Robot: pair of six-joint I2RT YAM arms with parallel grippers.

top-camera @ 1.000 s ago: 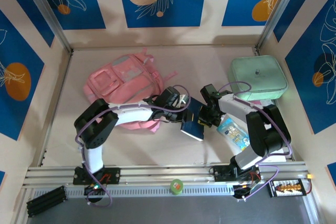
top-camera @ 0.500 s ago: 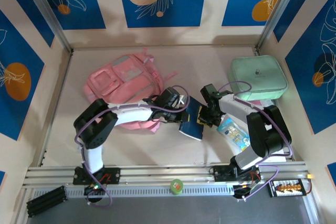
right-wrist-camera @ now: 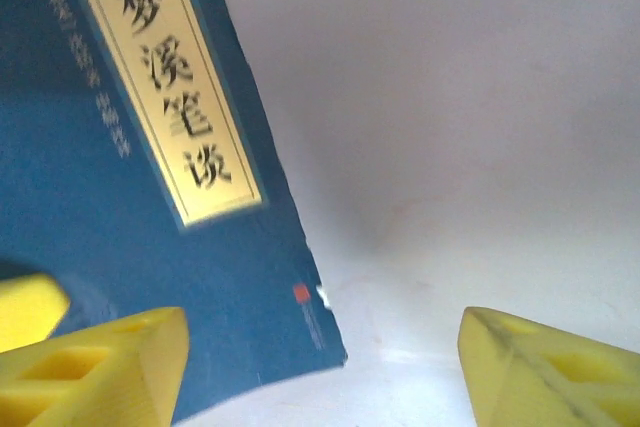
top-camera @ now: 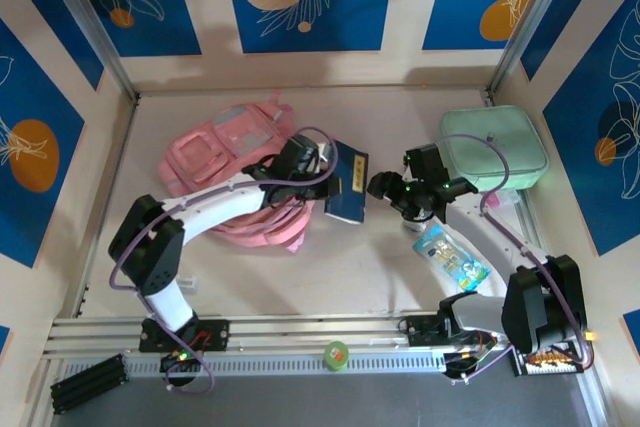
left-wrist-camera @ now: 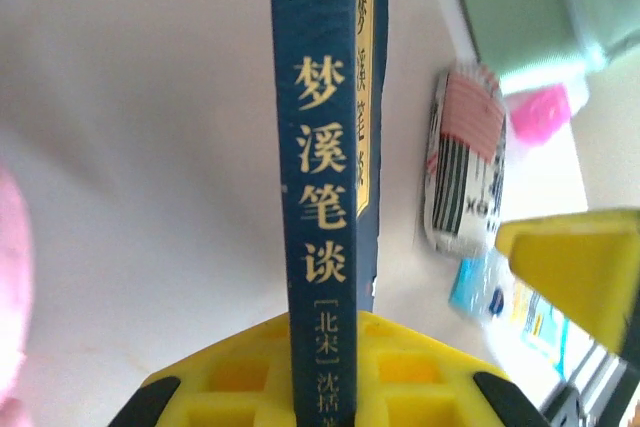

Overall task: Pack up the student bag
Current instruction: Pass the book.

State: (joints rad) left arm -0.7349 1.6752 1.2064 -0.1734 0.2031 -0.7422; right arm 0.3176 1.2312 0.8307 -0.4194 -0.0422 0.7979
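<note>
My left gripper (top-camera: 332, 183) is clamped on the blue book (top-camera: 349, 188). On the left wrist camera the spine (left-wrist-camera: 325, 197) stands straight up out of the yellow fingers (left-wrist-camera: 240, 377), which press on it from both sides. The gold lettering down the spine is sharp. I cannot tell whether the book's far edge touches the table (top-camera: 390, 282).

My right gripper (top-camera: 384, 186) sits just right of the book with its jaws spread wide and gripping nothing. On its own camera the 2 yellow fingers (right-wrist-camera: 105, 367) are far apart at the bottom of the view. The book's front cover (right-wrist-camera: 120, 197) with its gold title panel lies ahead of them, and its lower corner points into the gap. The picture is soft, so I cannot say whether the left finger touches the cover.

The student bag (top-camera: 235, 162) lies flat on the table, left of centre and towards the back wall. Its grey-trimmed pockets face up. My left arm reaches across its near edge, and the book hangs just beside its right side.

Further right, a mint-green case (top-camera: 492, 147) rests in the back right corner. A blue and white packet (top-camera: 450, 257) lies on the table near the right arm. The left wrist camera shows a barcode (left-wrist-camera: 465, 162) on a separate wrapped item beside it.
</note>
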